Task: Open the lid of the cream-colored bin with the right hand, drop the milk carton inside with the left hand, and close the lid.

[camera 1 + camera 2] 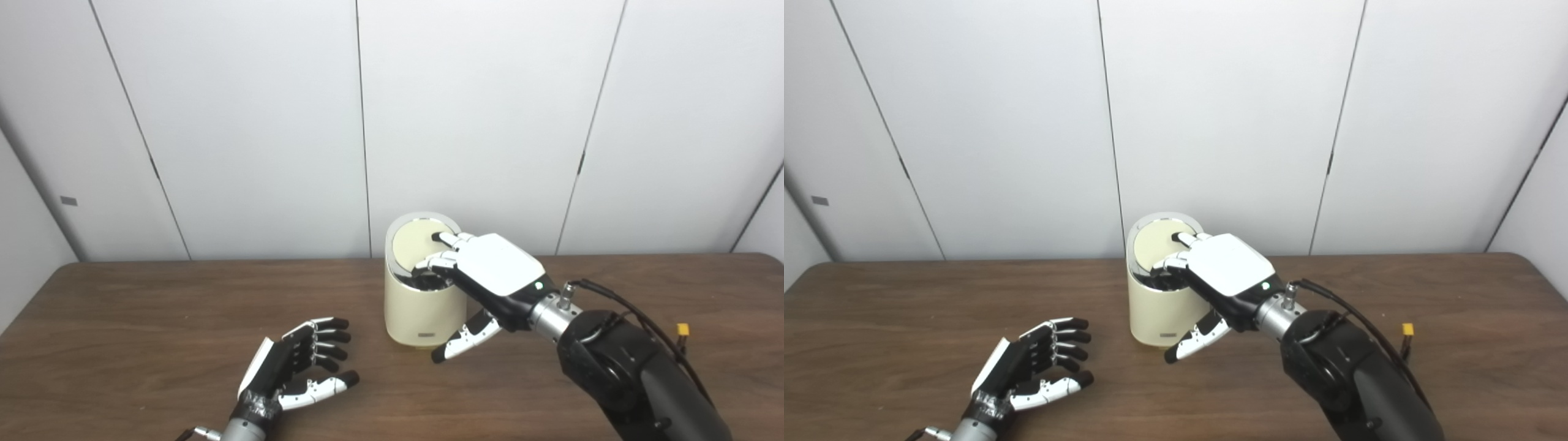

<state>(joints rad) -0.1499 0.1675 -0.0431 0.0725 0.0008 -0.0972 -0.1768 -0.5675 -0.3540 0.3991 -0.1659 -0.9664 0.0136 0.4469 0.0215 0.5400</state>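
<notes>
The cream-colored bin (pixel 419 312) stands mid-table near the wall. Its chrome-rimmed lid (pixel 411 244) is tilted up towards me, with a dark gap (pixel 429 282) showing under its front edge. My right hand (pixel 493 266) reaches over the bin from the right; its fingertips (pixel 442 237) rest on the lid and its front lip, while the thumb (pixel 465 340) hangs down beside the bin wall, gripping nothing. My left hand (pixel 300 364) lies low over the table, left and in front of the bin, palm turned right, fingers spread and empty. No milk carton shows in either view.
The brown wooden table (pixel 153 318) runs the full width, ending at white wall panels (pixel 257 122) just behind the bin. A black cable with a yellow connector (pixel 682 331) hangs off my right forearm (pixel 618 367).
</notes>
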